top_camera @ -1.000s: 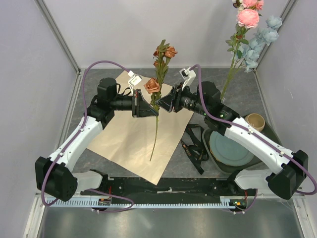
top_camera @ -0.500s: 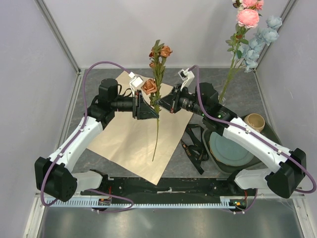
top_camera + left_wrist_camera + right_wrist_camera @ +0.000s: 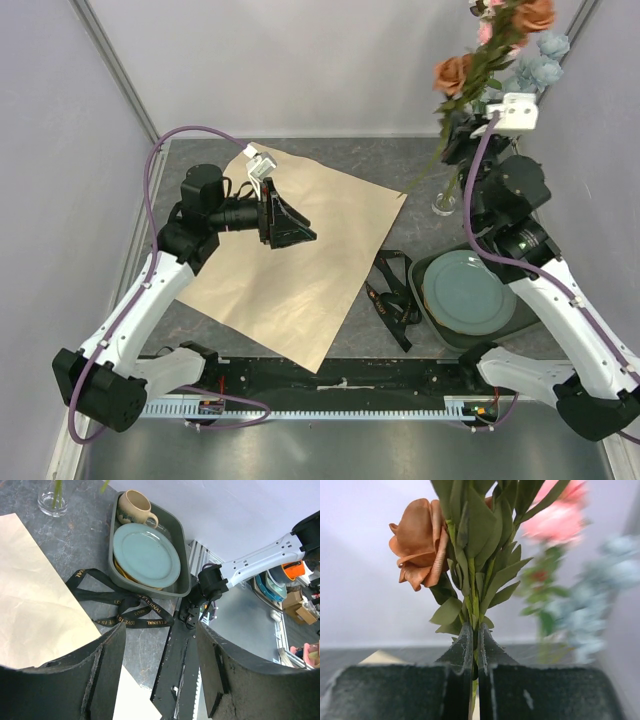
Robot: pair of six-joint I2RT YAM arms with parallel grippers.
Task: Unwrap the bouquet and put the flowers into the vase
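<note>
Jaws: left gripper [image 3: 296, 232] wide, empty, over paper [image 3: 300, 275]; right gripper [image 3: 474, 652] pinching orange rose [image 3: 417, 542] stem | ribbon [image 3: 394, 292] between paper and tray [image 3: 181, 565] | vase [image 3: 445, 201] holds pink and blue flowers [image 3: 535, 68], rose tilted above it.

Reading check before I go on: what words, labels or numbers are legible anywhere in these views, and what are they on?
"ETERNAL": gold capitals on the black ribbon lying loose beside the tray, left wrist view; the word shows on two loops.
"LOVE IS": gold capitals on the same ribbon, upside down in that view.
Top view: the ribbon's lettering is too small to read.
Right wrist view: no text.
</note>
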